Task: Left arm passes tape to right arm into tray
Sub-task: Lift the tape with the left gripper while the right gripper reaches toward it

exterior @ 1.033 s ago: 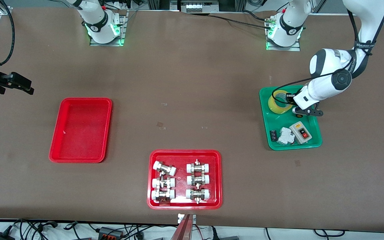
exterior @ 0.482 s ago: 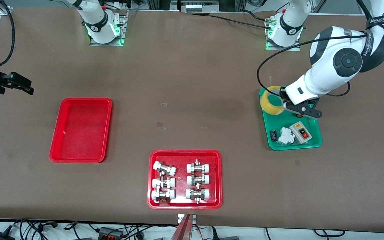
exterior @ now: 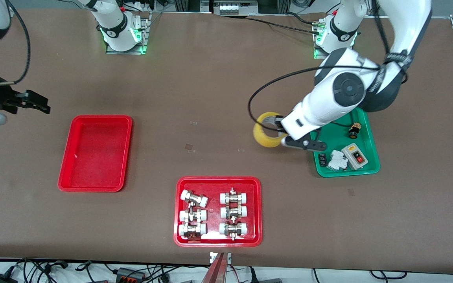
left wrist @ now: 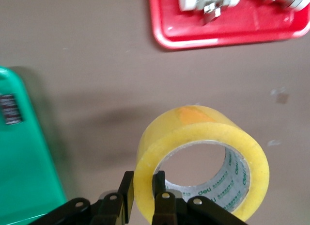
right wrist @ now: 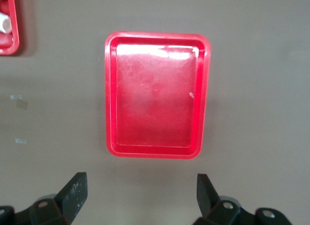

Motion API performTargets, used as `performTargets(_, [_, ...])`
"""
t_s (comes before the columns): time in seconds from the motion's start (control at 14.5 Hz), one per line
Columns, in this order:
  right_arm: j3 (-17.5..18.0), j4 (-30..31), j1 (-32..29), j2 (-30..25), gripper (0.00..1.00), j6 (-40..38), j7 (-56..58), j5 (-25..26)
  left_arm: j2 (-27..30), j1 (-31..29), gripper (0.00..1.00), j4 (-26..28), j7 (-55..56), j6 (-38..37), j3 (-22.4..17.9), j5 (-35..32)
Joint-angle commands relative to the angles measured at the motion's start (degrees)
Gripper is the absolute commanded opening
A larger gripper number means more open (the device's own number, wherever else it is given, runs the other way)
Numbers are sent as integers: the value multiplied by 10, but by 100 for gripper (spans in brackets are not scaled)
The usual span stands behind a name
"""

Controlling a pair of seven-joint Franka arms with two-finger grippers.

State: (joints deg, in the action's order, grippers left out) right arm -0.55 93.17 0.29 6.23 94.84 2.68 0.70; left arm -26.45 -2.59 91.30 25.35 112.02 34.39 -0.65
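Observation:
My left gripper (exterior: 278,134) is shut on the wall of the yellow tape roll (exterior: 266,130) and holds it up over bare table beside the green tray. In the left wrist view one finger is inside the ring and one outside, and the tape (left wrist: 203,159) shows its white core. The plain red tray (exterior: 96,152) lies toward the right arm's end of the table, and it also shows in the right wrist view (right wrist: 158,94). My right gripper (exterior: 34,103) is open and empty, up in the air off the tray's corner, at the table's end.
A green tray (exterior: 372,167) holds a grey switch box (exterior: 354,155), white parts and a small black part. A red tray with white-capped metal fittings (exterior: 218,211) lies near the table's front edge, and it also shows in the left wrist view (left wrist: 232,21).
My left gripper has lifted the tape out of the green tray and carried it toward the table's middle. My right gripper has shifted slightly toward the plain red tray.

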Motion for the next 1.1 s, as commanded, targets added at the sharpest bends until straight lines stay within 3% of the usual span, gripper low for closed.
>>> performTargets(0.0, [0, -25, 10, 34, 100, -12, 18, -11, -54, 17, 1, -53, 19, 6, 4, 13])
performTargets(0.28, [8, -31, 14, 62, 100, -17, 38, -133, -105, 38, 5, -57, 60, 128, 3, 156])
performTargets(0.62, [28, -49, 34, 129, 100, 10, 68, -312, -150, 106, 0, -57, 158, 266, -2, 169])
performTargets(0.83, [28, -64, 51, 183, 100, 47, 113, -408, -177, 145, 0, -74, 289, 360, -2, 168])
performTargets(0.96, [27, -66, 52, 228, 100, 63, 180, -532, -189, 152, 0, -77, 339, 382, -3, 167])
performTargets(1.03, [27, -68, 52, 249, 100, 65, 199, -560, -189, 152, 0, -77, 341, 382, -3, 167])
